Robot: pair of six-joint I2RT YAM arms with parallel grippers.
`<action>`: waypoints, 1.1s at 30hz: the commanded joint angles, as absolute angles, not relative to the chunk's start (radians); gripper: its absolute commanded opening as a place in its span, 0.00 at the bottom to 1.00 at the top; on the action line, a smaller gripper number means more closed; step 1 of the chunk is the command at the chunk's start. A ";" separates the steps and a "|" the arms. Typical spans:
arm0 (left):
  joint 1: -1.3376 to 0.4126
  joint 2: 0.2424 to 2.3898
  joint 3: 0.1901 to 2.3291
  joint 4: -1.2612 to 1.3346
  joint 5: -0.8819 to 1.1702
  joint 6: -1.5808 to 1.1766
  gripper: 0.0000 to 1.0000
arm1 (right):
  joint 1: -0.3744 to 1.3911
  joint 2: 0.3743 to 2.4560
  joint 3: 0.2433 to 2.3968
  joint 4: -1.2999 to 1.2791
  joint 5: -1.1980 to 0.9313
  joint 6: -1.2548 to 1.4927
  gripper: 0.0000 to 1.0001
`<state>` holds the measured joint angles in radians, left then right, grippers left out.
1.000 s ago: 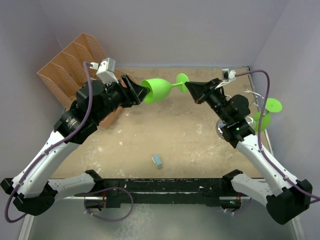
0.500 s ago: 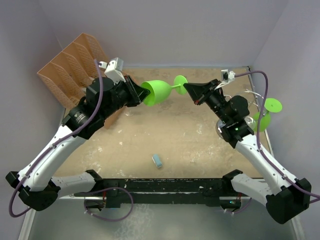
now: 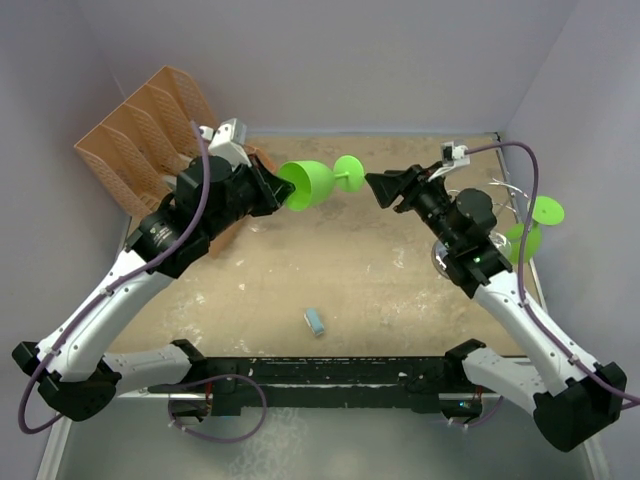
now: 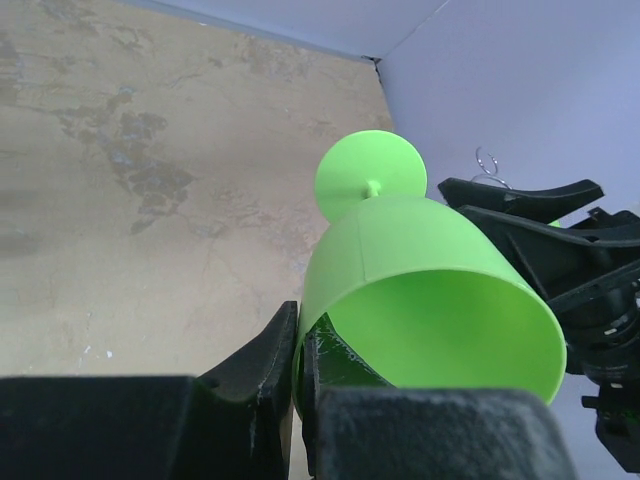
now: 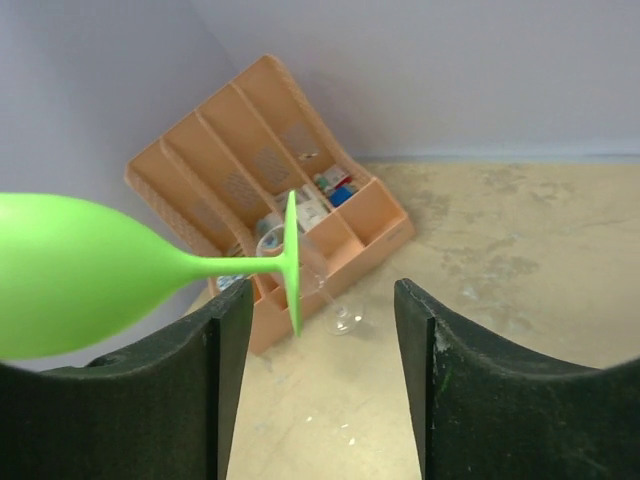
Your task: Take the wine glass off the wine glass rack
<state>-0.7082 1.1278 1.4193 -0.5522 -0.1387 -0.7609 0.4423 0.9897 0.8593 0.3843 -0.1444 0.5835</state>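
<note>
Top external: your left gripper (image 3: 278,188), upper centre-left of the frame, is clamped on the bowl rim of the green wine glass (image 3: 312,183). The glass lies sideways in the air, foot pointing right, well apart from the wine glass rack (image 3: 500,190) at the right edge, where a second green glass (image 3: 528,232) sits. Your right gripper (image 3: 375,183) is just beside the foot, jaws wide, gripping nothing; the right wrist view shows the foot in the gap between the spread fingers (image 5: 190,400), touching neither.
</note>
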 commanded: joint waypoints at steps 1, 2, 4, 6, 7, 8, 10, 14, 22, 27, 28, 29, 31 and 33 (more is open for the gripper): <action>-0.707 1.125 1.430 -0.551 -0.181 -0.726 0.00 | 0.443 0.930 0.964 0.301 -0.012 0.507 0.65; -0.707 1.134 1.431 -0.565 -0.185 -0.722 0.00 | 0.443 0.918 0.976 0.281 0.009 0.495 0.68; -0.707 1.162 1.442 -0.603 -0.191 -0.717 0.00 | 0.444 0.897 0.992 0.236 0.059 0.473 0.71; -0.706 1.208 1.471 -0.661 -0.197 -0.710 0.00 | 0.443 0.876 1.001 0.212 0.099 0.460 0.74; -0.706 1.235 1.493 -0.700 -0.205 -0.705 0.00 | 0.444 0.867 1.002 0.204 0.114 0.455 0.75; -0.707 1.270 1.517 -0.738 -0.214 -0.699 0.00 | 0.443 0.855 0.999 0.201 0.125 0.450 0.77; -0.706 1.359 1.586 -0.822 -0.232 -0.668 0.00 | 0.443 0.836 0.993 0.195 0.142 0.443 0.79; -0.696 1.490 1.672 -0.937 -0.343 -0.608 0.00 | 0.443 0.812 0.992 0.175 0.167 0.430 0.81; -0.507 1.631 1.693 -0.928 -0.161 -0.541 0.00 | 0.443 0.777 1.012 0.112 0.200 0.402 0.92; -0.493 1.720 1.729 -0.943 -0.180 -0.519 0.00 | 0.443 0.741 1.020 0.088 0.226 0.381 1.00; -0.490 1.732 1.740 -0.949 -0.192 -0.518 0.00 | 0.443 0.734 1.021 0.084 0.231 0.377 1.00; -0.489 1.746 1.750 -0.953 -0.203 -0.516 0.00 | 0.443 0.729 1.022 0.078 0.238 0.373 1.00; -0.488 1.760 1.759 -0.951 -0.213 -0.515 0.00 | 0.443 0.720 1.019 0.070 0.250 0.371 1.00; -0.488 1.770 1.762 -0.942 -0.209 -0.515 0.00 | 0.443 0.716 1.014 0.064 0.259 0.367 1.00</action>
